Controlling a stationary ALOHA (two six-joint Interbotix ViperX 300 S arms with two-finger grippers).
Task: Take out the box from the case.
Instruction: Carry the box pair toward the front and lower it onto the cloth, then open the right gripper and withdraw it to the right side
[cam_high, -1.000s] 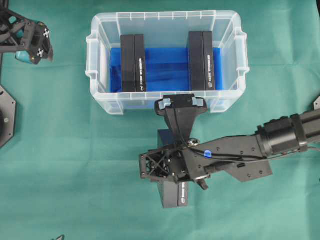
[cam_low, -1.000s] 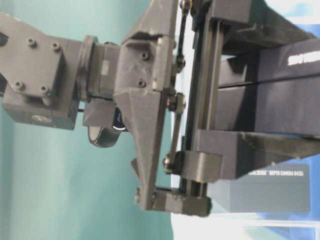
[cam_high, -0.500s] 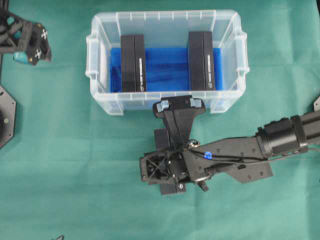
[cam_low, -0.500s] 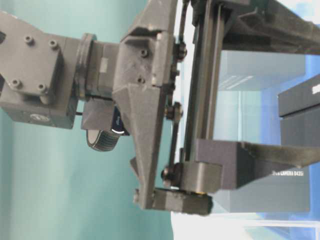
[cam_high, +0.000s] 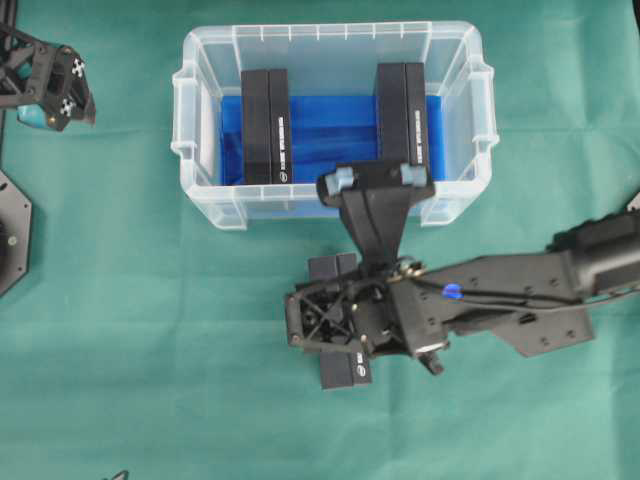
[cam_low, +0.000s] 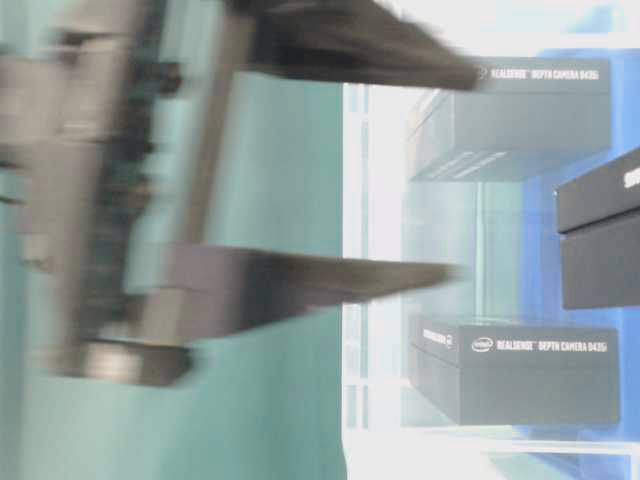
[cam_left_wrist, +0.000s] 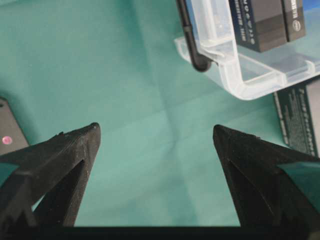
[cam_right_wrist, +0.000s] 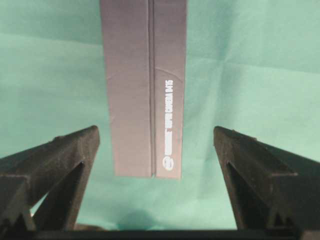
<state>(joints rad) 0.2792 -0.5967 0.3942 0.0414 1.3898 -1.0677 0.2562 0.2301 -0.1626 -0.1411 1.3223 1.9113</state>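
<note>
One box out on the cloth, two more in the bin

The flat matte-black cardboard box (cam_right_wrist: 145, 85) lies on the wrinkled green cloth (cam_high: 150, 330), just outside the clear ribbed plastic case (cam_high: 205, 205). Above it the right gripper (cam_right_wrist: 156, 137) hangs with fingers wide apart, touching nothing; the left gripper (cam_left_wrist: 156, 135) is spread too, off to the side.

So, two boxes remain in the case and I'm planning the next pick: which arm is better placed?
Right, probably. The right gripper is open above the removed box, near the case; the left gripper sits off at the far corner.
</note>
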